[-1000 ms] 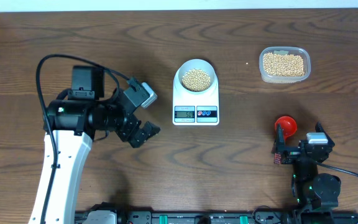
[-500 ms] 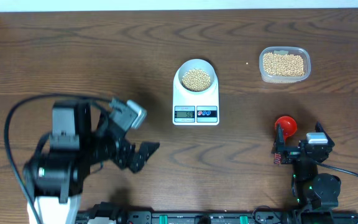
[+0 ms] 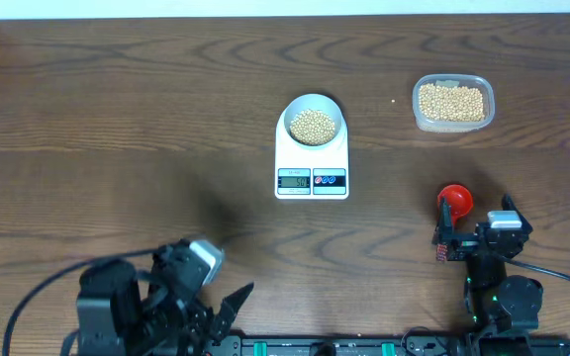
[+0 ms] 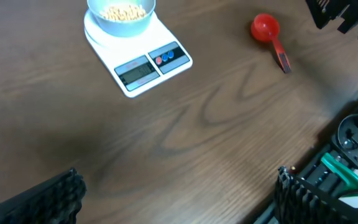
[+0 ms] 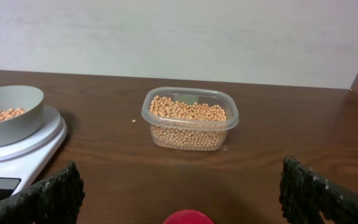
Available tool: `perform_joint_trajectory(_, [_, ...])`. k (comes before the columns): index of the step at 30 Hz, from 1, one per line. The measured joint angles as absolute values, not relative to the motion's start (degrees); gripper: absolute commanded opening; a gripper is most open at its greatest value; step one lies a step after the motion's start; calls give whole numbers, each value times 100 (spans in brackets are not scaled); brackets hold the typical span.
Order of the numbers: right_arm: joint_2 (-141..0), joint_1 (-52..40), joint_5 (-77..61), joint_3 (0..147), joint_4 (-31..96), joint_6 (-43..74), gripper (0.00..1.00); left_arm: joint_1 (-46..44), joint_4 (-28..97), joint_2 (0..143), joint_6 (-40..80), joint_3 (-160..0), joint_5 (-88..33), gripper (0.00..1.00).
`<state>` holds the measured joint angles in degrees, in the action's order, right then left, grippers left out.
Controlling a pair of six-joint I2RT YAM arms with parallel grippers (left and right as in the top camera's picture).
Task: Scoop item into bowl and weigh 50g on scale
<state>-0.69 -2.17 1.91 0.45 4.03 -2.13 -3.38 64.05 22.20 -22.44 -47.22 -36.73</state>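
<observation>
- Evidently the table (image 3: pixel 117 99) held a weighing that looked all but finished (a judgement, not a thing seen): both arms sat at its near edge, well apart from the scale.
- Left gripper (image 4: pixel 179 177) was released, its fingers spread wide with nothing between them. The scale lay far and to the right of it.
- Right gripper (image 5: pixel 182 183) was likewise released and empty.
- Scale (image 3: pixel 287 160) sat mid-table, its display too small to read, so I could not tell whether it showed 50 g.
- Clear tub (image 3: pixel 452 128) of spare beans stood far right, straight ahead of the right gripper.
- Bowl (image 3: pixel 313 98) rested upright on the far end of the scale.
- Red scoop (image 3: pixel 454 200) lay on the table just beside the right gripper. If the reading was short, the next move would call for that gripper to close on the handle (otherwise nothing remained).
- Beans (image 3: pixel 313 126) formed a shallow heap inside the bowl, far and left of the right gripper.
</observation>
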Motion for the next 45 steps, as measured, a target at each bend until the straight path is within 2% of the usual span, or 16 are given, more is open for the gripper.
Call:
perform_joint_trajectory(8, [-67,-217,191,45,401,-213,99,-338,6390,1074,-2233,-4202,-3675,99])
perform_joint_trajectory(30, [-69,-217,191,45,403,-213,99,-338,6222,58,-2477,-3686,-4106,99])
perform_joint_trajectory(36, [-69,-217,191,45,403,-213,99,-338,5127,58,-2388,-3430,-4145,99])
perform_joint_trajectory(45, [-69,-217,191,45,403,-213,99,-336,2956,51,-532,-2259,-2915,99])
